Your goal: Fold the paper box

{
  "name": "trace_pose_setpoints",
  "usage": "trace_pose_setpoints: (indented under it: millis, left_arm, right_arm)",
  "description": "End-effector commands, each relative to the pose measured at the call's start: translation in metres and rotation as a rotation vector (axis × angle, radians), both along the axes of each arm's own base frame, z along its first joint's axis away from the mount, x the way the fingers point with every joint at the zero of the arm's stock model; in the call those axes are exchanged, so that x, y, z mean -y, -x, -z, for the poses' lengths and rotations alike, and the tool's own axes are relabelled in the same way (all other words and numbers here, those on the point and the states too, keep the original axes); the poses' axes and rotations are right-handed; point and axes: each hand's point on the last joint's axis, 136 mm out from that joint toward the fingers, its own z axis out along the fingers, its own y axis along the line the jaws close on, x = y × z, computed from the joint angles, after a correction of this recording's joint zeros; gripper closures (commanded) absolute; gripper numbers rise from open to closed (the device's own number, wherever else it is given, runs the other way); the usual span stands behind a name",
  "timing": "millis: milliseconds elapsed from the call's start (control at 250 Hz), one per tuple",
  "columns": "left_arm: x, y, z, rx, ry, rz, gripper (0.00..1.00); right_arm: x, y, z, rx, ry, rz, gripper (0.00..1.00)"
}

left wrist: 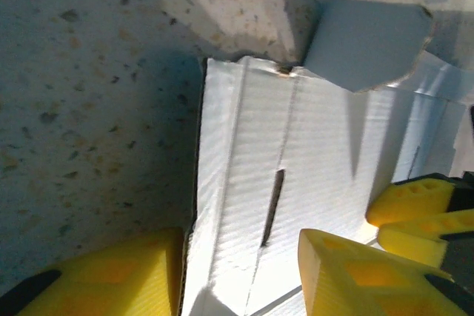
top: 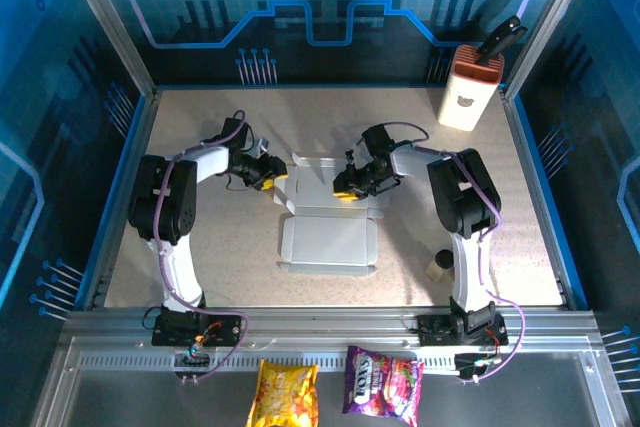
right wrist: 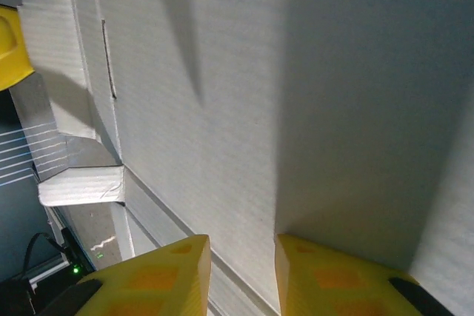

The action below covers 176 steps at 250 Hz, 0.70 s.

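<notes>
Left jaws stand apart astride the paper box point(left wrist: 318, 160) edge (nothing pinched); right jaws' grip I cannot tell. Box lies mid-frame on the table point(top: 200, 127). I judge side walls come next: pinch, lift squarely.

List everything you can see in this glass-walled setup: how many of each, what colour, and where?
pale grey-white cardboard paper box cutout: one, grey-white, table centre
tall white-and-orange container with a bear mark: one, far right corner
black handle: one, sticking out of that container
yellow snack bag: one, near metal ledge
purple snack bag: one, beside the yellow bag
small dark round object: one, by the right arm's base; too small to identify
speckled beige table: one, inside blue walls
left arm: one, black and white
right arm: one, black and white
left fingers: one pair, yellow, at the box's far left
right fingers: one pair, yellow, over its back panel, just right of the middle
</notes>
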Motion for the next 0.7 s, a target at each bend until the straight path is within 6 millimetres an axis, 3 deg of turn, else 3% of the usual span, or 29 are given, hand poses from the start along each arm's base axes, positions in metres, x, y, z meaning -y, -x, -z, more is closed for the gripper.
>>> trace_pose_setpoints:
  millis: [0,440,699]
  left_arm:
    - [0.01,0.004,-0.003,0.003,0.075,0.02,0.56]
    - [0.018,0.008,0.002,0.006,0.073,0.038,0.6]
    - [0.019,0.008,0.008,0.024,-0.003,0.042,0.69]
  right_arm:
    - [-0.005,0.009,0.009,-0.033,-0.01,-0.016,0.69]
    - [-0.009,0.011,0.012,-0.036,-0.01,-0.023,0.69]
    - [-0.01,0.013,0.011,-0.034,-0.005,-0.028,0.69]
